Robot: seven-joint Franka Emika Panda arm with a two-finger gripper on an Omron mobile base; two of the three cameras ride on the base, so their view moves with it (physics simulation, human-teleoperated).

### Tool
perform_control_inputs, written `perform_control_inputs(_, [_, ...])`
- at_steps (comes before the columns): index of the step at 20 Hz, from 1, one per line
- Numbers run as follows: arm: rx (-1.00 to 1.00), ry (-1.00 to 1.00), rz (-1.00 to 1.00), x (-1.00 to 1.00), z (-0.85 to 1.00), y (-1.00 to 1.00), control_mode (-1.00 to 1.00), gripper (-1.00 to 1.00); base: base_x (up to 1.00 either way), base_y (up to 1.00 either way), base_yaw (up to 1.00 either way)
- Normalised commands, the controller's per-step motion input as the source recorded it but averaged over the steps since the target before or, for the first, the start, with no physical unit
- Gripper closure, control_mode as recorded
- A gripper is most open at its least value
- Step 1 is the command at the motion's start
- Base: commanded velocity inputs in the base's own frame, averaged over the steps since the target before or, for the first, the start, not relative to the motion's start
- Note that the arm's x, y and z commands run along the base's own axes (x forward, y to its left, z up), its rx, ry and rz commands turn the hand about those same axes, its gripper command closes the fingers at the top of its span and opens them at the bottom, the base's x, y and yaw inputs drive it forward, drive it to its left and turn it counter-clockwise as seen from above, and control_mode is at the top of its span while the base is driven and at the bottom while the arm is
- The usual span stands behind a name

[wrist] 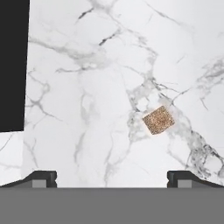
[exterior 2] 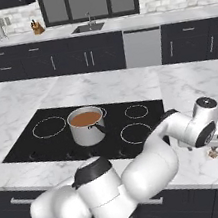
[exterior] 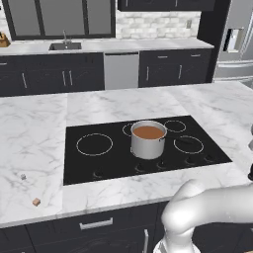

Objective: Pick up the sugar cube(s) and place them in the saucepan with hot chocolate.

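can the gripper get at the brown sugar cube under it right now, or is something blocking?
Probably yes. In the hand view the gripper is open above bare marble, with the brown sugar cube lying alone, somewhat off-centre toward one finger. Nothing sits beside it; the cooktop edge is well clear.

arm (exterior: 207, 212) cut off at left base view's lower edge, cooktop (wrist: 13, 65) cropped in hand view

my island's flat marble worktop (exterior: 34, 133) is white, veined in grey. the flat glass cooktop (exterior: 99, 163) is black with thin white rings. the small shiny steel saucepan (exterior: 147, 146) is silver, its smooth hot chocolate (exterior: 148, 132) reddish-brown. at near left sit a tiny pale grey-white cube (exterior: 22, 176) and a tiny tan-brown cube (exterior: 36, 201). beneath my pincer a speckled golden-brown cube (wrist: 158, 120) lies on the marble. the far cabinets (exterior: 173, 69) are dark.
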Motion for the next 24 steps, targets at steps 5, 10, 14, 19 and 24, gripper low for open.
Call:
perform_control_inputs(5, [0.00,0.04,-0.07,0.01,-0.31,-0.36,-1.00,-1.00,0.00,0.00,0.00])
perform_control_inputs(10, [0.00,0.01,-0.01,0.19,-0.18,-0.15,-1.00,-1.00,0.00,0.00,0.00])
perform_control_inputs(14, [0.00,0.01,0.00,0.25,-0.22,-0.03,-1.00,-1.00,0.00,0.00,0.00])
perform_control_inputs(19, [0.00,0.02,0.00,0.16,-0.18,-0.09,-1.00,-1.00,0.00,0.00,0.00])
perform_control_inputs(24, [0.00,0.00,0.00,0.08,-0.08,-0.23,-1.00,-1.00,0.00,0.00,0.00])
